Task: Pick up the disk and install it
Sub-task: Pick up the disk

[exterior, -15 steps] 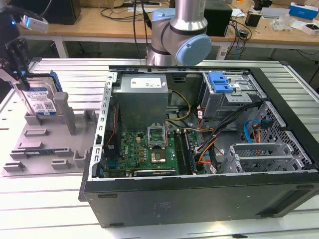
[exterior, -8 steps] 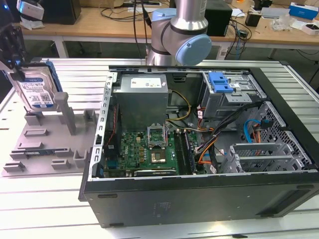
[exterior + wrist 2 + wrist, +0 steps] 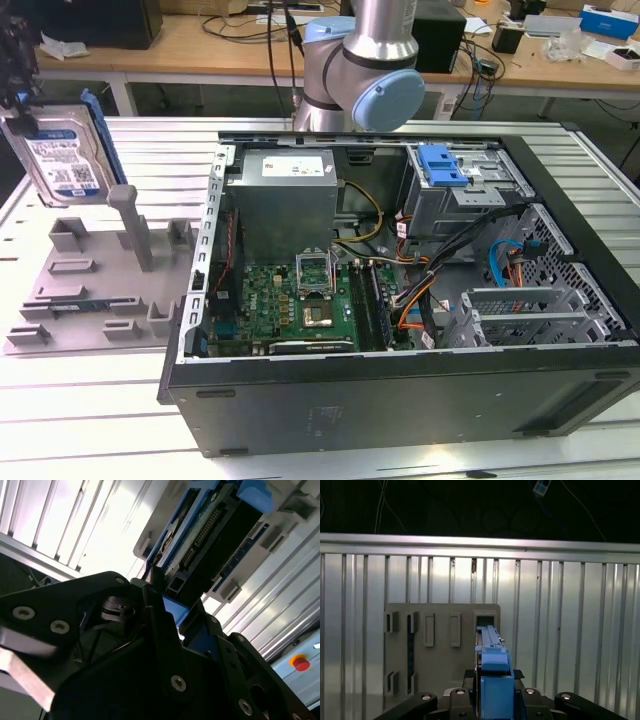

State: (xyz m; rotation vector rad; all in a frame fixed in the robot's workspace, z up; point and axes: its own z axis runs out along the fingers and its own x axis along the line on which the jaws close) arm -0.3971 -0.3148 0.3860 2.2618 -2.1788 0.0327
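Disk [image 3: 62, 160], seemingly clamped in end effector [image 3: 493, 692], above grey fixture [image 3: 90, 272] beside computer case [image 3: 400, 400]

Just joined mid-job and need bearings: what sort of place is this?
Likely an electronics lab: an opened computer case on a slatted aluminium table, cluttered wooden workbenches behind, the gripper holding the disk.

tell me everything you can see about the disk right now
The disk is a flat silver drive with a blue-and-white label, clipped in a bright blue plastic frame. It stands on edge, slightly tilted, and looks lifted clear of the grey holder tray at the exterior view's left, outside the computer case. The hand is shut on its upper edge.
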